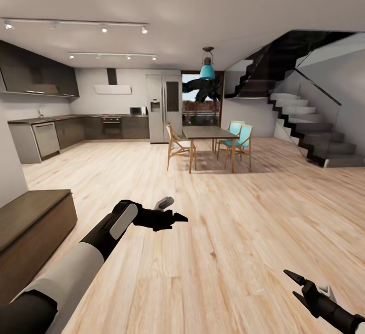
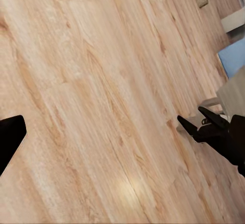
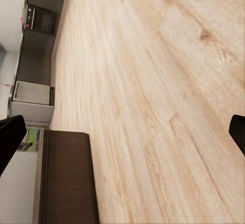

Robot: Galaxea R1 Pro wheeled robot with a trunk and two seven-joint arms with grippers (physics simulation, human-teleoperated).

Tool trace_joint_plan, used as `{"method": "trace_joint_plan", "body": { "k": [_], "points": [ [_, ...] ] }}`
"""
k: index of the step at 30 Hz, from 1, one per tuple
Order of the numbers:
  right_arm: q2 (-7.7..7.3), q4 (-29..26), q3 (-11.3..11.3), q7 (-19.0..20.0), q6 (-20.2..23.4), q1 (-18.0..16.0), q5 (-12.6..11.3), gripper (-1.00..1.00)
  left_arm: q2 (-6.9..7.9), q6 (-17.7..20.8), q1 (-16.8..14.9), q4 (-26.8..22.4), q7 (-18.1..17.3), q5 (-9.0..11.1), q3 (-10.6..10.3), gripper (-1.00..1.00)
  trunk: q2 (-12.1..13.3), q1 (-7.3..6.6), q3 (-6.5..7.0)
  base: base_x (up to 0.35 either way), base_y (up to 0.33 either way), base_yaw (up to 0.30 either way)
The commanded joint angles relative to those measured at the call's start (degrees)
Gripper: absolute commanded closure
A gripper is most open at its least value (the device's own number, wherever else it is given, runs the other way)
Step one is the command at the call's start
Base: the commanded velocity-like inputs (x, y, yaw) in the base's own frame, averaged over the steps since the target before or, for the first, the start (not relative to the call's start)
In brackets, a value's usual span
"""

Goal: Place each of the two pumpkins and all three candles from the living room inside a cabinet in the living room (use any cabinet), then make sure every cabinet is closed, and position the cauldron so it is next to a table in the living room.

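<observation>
Transit across the pale wood-plank floor. The long, low dark-brown wooden cabinet stands just left of the left claw, its plain front panels apparently shut. Left claw parted and empty; right claw likewise parted, holding nothing. Judged rigid, heavy and handleless, the cabinet's panels would need gripping at an edge.

Floor pale wood, slight sheen; cabinet dark matt wood.
</observation>
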Motion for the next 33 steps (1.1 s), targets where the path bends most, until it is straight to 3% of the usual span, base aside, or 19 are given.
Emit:
{"method": "trace_joint_plan", "body": {
  "k": [1,14,24,30,33],
  "points": [
    [0.0,0.01,0.41,0.11,0.51,-0.04,-0.61,-1.0,0.05,-0.01,-0.05,-0.01,-0.57,-0.53,-0.14,-1.0,-0.03,0.03,-0.07,0.333,0.0,-0.019],
    [-0.05,0.01,0.41,0.19,0.96,-0.04,-0.62,-1.0,0.12,-0.09,0.13,0.14,-0.66,-0.37,-0.14,-1.0,-0.03,0.03,-0.05,0.296,0.0,-0.234],
    [-0.15,0.06,0.32,0.12,1.25,-0.06,-0.69,-1.0,0.27,-0.38,0.51,0.08,-0.57,-1.06,-0.14,-1.0,-0.03,0.03,0.15,0.037,0.0,-0.281],
    [-0.2,0.03,0.32,0.2,1.33,-0.04,-0.69,-1.0,1.13,-0.88,1.26,0.08,-0.63,-1.04,-0.14,-1.0,-0.03,0.03,0.28,0.001,0.0,-0.281],
    [-0.98,0.02,0.32,0.01,1.53,-0.04,-0.69,-1.0,1.5,-1.88,1.88,0.07,-0.65,-1.0,-0.14,-1.0,-0.03,0.03,0.27,0.0,0.0,-0.277]
  ]
}}
